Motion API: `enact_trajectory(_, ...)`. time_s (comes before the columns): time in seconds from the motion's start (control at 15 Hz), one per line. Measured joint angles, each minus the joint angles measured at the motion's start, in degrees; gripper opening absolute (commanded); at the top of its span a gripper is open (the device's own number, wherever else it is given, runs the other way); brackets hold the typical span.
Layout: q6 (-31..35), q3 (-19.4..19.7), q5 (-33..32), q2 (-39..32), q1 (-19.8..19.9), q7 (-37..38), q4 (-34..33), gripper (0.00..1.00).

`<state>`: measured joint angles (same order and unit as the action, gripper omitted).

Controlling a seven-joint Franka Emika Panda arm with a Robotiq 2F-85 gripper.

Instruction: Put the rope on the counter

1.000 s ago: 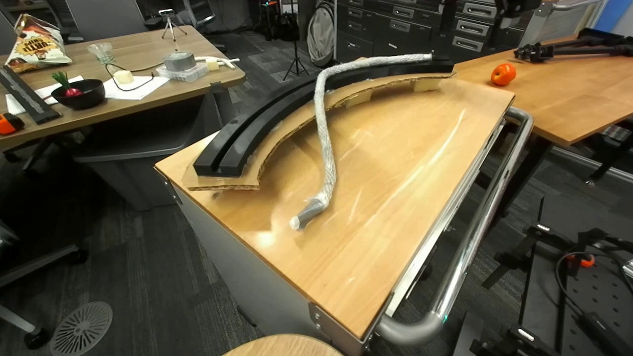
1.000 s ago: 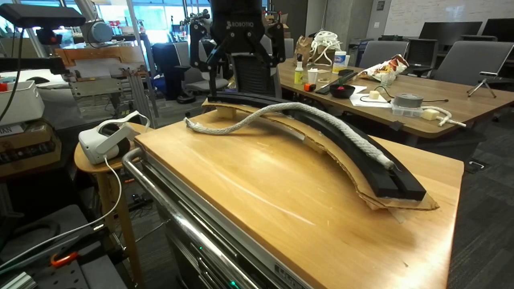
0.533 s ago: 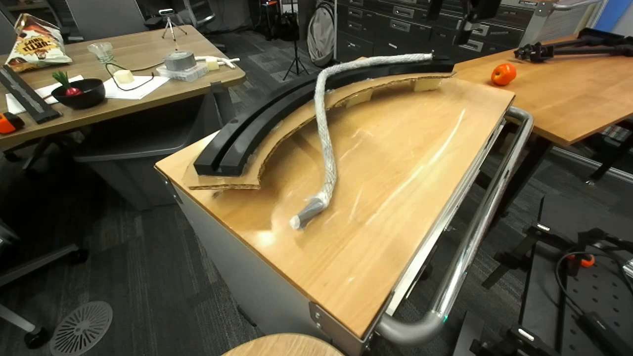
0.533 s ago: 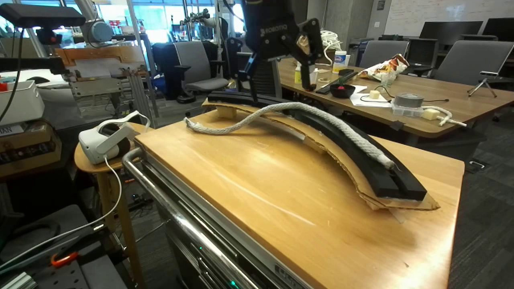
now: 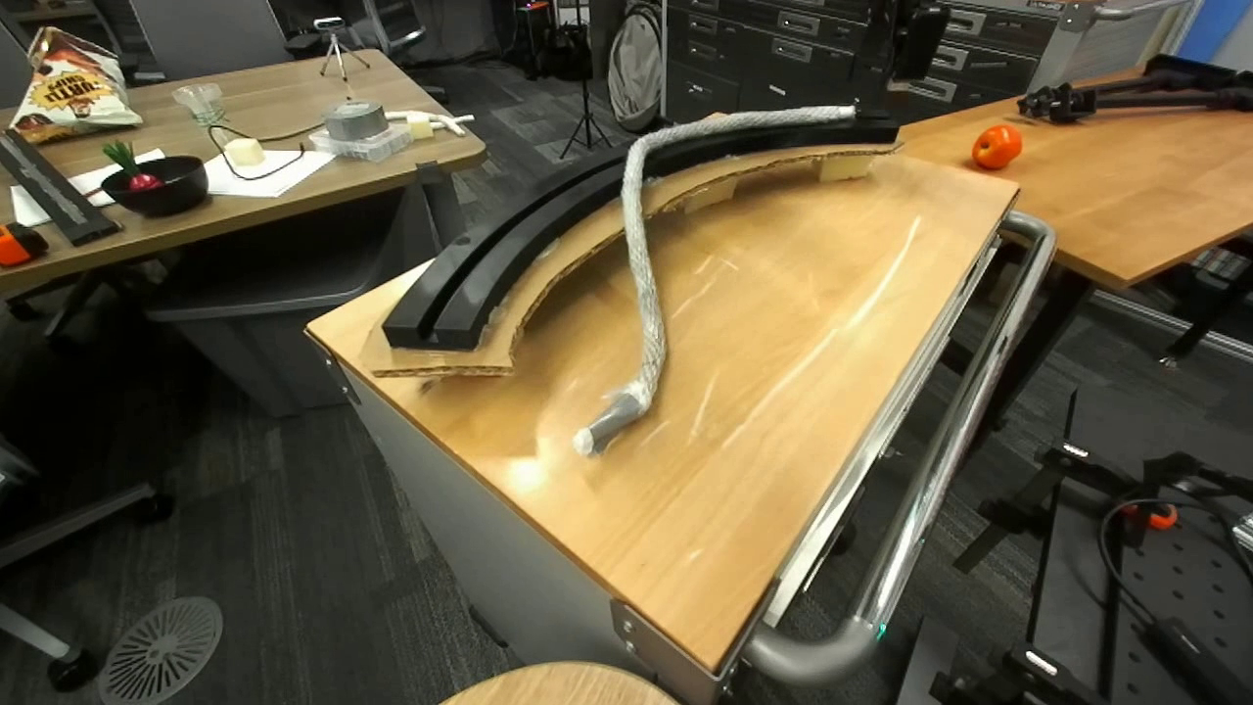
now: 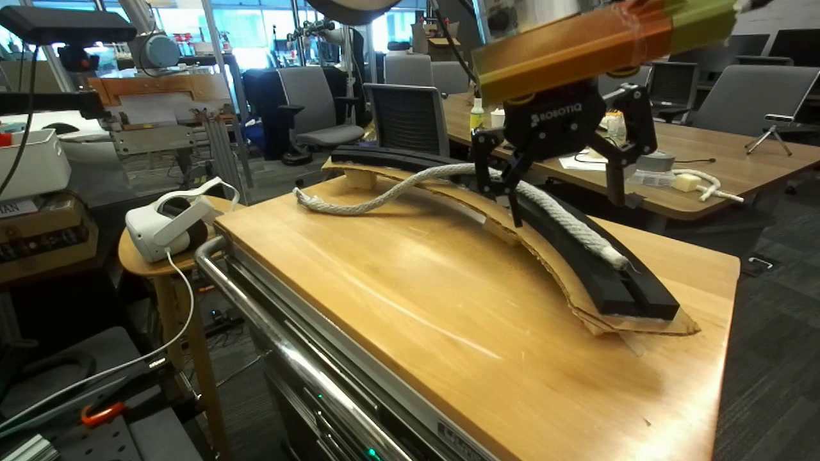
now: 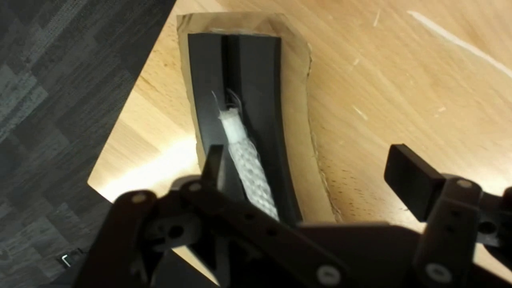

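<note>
Swung across since a moment ago, the Robotiq claw [image 6: 567, 213] hangs spread wide; below it, unmoved, the braided rope [image 6: 442, 171] drapes from the black curved channel [image 6: 586, 272] onto the wooden counter [image 6: 416, 282].

Dark grey carpet-tile floor [image 5: 274, 548]; black drawer cabinets [image 5: 749, 54] stand at rear; grey office chairs [image 6: 756, 93], black-backed chair [image 6: 407, 118]; round wooden stool [image 6: 142, 266]; windows [image 6: 246, 25] glow blue-white.

Free: counter [image 5: 783, 333] between rope [image 5: 638, 255] and rail [image 5: 933, 480] | Obstacle: raised black channel [image 5: 548, 227]
</note>
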<state>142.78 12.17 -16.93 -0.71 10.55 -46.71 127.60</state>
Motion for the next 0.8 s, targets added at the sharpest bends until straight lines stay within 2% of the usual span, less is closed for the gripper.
enact_trajectory(0.2,1.11,-0.11,0.00,-3.72,0.12,2.06,-2.69,1.00)
enact_trajectory(0.4,1.37,-0.27,0.00,-6.70,0.12,3.01,-5.57,0.93)
enact_trajectory(0.47,1.37,-0.28,0.00,-7.60,0.12,3.08,-6.51,0.87)
enact_trajectory(0.53,1.37,-0.28,0.00,-8.47,0.13,3.08,-7.42,0.87)
enact_trajectory(0.67,1.30,-0.30,0.05,-10.17,0.23,3.08,-9.03,0.78)
enact_trajectory(0.73,1.26,-0.32,0.17,-10.98,0.32,3.07,-9.76,0.81)
enact_trajectory(0.8,1.23,-0.39,0.34,-11.79,0.47,3.02,-10.42,0.74)
